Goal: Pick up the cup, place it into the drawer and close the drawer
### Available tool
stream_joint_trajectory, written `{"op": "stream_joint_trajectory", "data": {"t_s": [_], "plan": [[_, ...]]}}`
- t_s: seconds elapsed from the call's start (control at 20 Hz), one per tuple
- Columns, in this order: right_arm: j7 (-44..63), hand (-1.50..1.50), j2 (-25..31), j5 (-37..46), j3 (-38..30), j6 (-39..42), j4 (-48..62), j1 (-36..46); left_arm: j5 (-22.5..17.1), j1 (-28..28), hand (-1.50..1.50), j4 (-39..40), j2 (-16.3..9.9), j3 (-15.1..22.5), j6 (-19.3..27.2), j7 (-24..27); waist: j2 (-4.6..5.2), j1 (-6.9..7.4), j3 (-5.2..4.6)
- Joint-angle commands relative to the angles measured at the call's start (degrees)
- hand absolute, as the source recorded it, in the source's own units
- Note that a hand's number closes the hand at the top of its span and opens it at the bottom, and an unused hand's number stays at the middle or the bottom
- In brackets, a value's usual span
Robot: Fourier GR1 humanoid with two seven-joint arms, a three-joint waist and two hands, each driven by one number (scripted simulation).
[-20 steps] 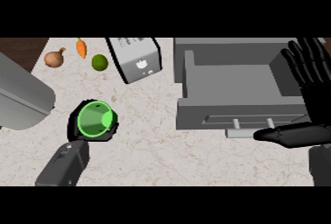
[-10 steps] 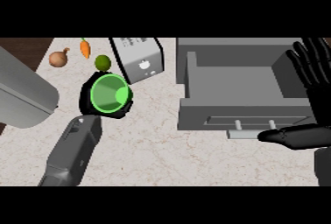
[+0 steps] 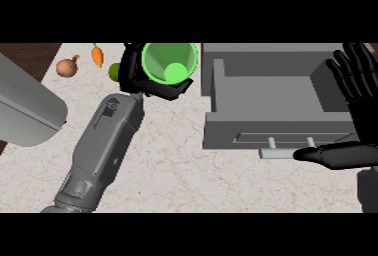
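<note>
We hold the bright green round cup with our left hand curled round it, just left of the open grey box-shaped drawer (mouth facing up, ready to lower in). Our right hand rests spread at the right edge.

Counter top: pale marbled stone look, faint veining, matt. Drawer: flat grey, matt, smooth walls; handle lighter grey, metal-like bar. Cup: bright green, smooth, plastic-like, slight sheen inside. Left hand and right hand: black, smooth, faintly glossy. Left forearm: grey, matt shell.
</note>
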State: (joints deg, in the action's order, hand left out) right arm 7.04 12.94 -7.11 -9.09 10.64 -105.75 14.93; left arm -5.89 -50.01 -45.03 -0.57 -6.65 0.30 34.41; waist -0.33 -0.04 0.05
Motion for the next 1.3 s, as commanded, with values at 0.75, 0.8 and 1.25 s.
{"op": "stream_joint_trajectory", "data": {"t_s": [0.75, 0.8, 1.25], "plan": [[-3.14, -1.50, -0.04, -0.75, 0.01, 1.61, 2.88, 2.86, -10.03, -26.29, 1.50, 21.31, 0.57, 16.97, 20.55, -20.25, 1.55, -4.46, 0.06], [-2.15, -1.50, -0.62, 0.48, 1.66, 0.92, 1.73, 3.58, -10.32, -27.75, 1.50, 22.91, 0.57, 17.72, 22.46, -20.70, 1.78, -5.51, 0.06], [-2.86, -1.50, -0.71, -0.66, 2.84, 2.83, 2.99, 5.20, -13.01, -24.64, 1.50, 26.85, 0.57, 27.75, 15.46, -23.21, 2.63, -9.44, 0.11]]}}
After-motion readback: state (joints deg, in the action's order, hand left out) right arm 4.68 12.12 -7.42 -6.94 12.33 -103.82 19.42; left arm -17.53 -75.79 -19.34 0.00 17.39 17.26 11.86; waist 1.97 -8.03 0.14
